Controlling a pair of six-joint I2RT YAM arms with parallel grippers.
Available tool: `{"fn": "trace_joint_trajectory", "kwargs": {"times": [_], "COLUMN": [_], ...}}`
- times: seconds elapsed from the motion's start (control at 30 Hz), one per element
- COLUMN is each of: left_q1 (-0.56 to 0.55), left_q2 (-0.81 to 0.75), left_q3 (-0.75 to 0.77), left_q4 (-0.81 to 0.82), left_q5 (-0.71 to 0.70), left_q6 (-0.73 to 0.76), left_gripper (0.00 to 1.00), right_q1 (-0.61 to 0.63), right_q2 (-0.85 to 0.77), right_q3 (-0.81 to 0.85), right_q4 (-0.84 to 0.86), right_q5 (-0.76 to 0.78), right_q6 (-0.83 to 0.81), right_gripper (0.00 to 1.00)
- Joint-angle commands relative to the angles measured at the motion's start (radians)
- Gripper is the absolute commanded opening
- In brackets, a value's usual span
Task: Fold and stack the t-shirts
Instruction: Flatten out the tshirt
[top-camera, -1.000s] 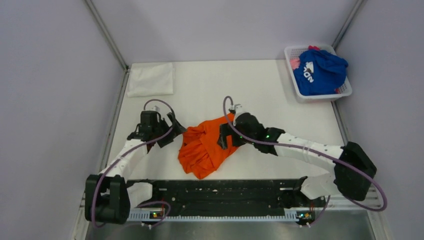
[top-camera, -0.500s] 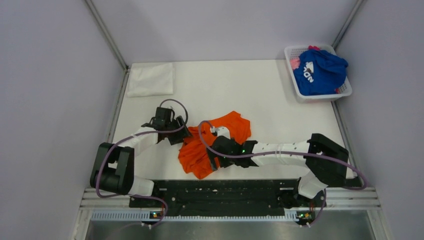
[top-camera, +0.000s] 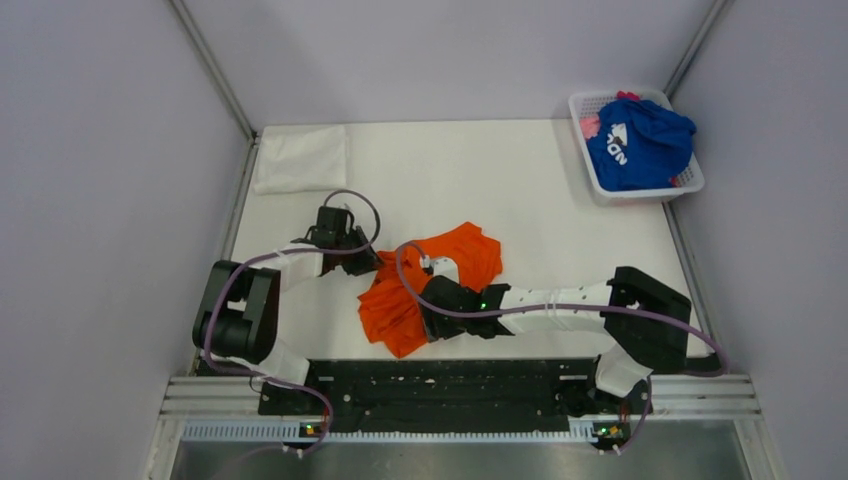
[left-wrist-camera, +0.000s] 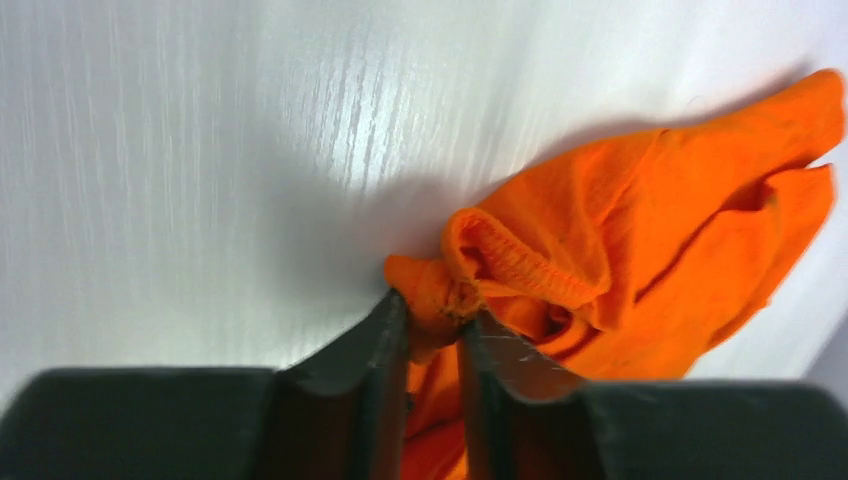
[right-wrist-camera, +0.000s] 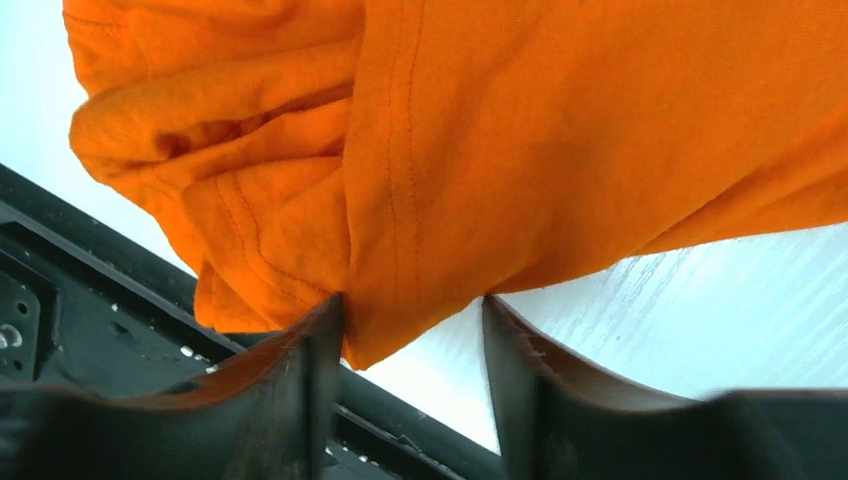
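Spreading the orange t-shirt (top-camera: 432, 283): the shirt is lying bunched and creased on the white table (top-camera: 560, 220), close to the near edge and between the two arms; it is not yet lying flat.
Left gripper (left-wrist-camera: 432, 310): it is pinching a ribbed, stitched band at the shirt's left edge, with its jaws almost together on the cloth and sitting low over the tabletop.
Right gripper (right-wrist-camera: 412, 305): its jaws are about half open and closing, with a fold and a seamed edge of the shirt lying on the table between them just above the black rail (right-wrist-camera: 60, 300); nothing is clamped here.
Next grip, as it looks from here: the right claw is needing to close on a single seamed edge, not on the whole wad, or both layers will be coming up together.
Pull, as a judgement: the two grips should be drawing apart along the table, gently and level, so the soft knit is opening out and not stretching or slipping from the left pinch.
Risk: the near hem is lying by the rail and may be snagging there.
Blue t-shirt (top-camera: 640, 145): it is waiting with white lettering up in the white basket (top-camera: 690, 186) at the far right corner, with the pink t-shirt (top-camera: 590, 126) peeking out beside it.
Folded white cloth (top-camera: 302, 158): it is resting at the far left corner, well apart.
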Motion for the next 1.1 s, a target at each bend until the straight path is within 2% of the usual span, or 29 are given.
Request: {"fn": "trace_joint_trajectory", "kwargs": {"times": [0.0, 0.03, 0.07, 0.17, 0.3, 0.5, 0.7, 0.87, 1.07], "left_q1": [-0.005, -0.005, -0.005, -0.007, -0.012, -0.015, -0.022, -0.023, -0.025], "left_q2": [0.040, 0.038, 0.033, -0.048, -0.216, -0.381, -0.408, -0.407, -0.443], "left_q3": [0.014, 0.013, 0.011, -0.020, -0.072, -0.051, -0.014, 0.097, 0.278], "left_q4": [0.053, 0.051, 0.043, 0.033, 0.040, 0.060, 0.184, 0.184, 0.148], "left_q5": [0.016, 0.011, -0.010, -0.094, -0.198, -0.249, -0.341, -0.365, -0.391], "left_q6": [-0.012, -0.016, -0.021, -0.025, -0.018, 0.030, 0.028, 0.068, 0.149], "left_gripper": [0.08, 0.00, 0.00, 0.00, 0.00, 0.00, 0.00, 0.00, 0.00], "right_q1": [0.017, 0.018, 0.017, 0.013, -0.065, -0.201, -0.332, -0.399, -0.435], "right_q2": [-0.007, -0.023, -0.041, -0.116, -0.193, -0.265, -0.289, -0.318, -0.378], "right_q3": [-0.007, -0.018, -0.031, -0.044, -0.036, -0.013, 0.046, 0.120, 0.247], "right_q4": [0.045, 0.050, 0.052, 0.005, -0.071, -0.054, 0.033, 0.102, 0.190], "right_q5": [0.011, 0.024, 0.044, 0.151, 0.236, 0.300, 0.289, 0.286, 0.195], "right_q6": [0.033, 0.038, 0.038, 0.009, -0.048, -0.213, -0.354, -0.457, -0.611], "right_gripper": [0.41, 0.28, 0.20, 0.08, 0.05, 0.00, 0.00, 0.00, 0.00]}}
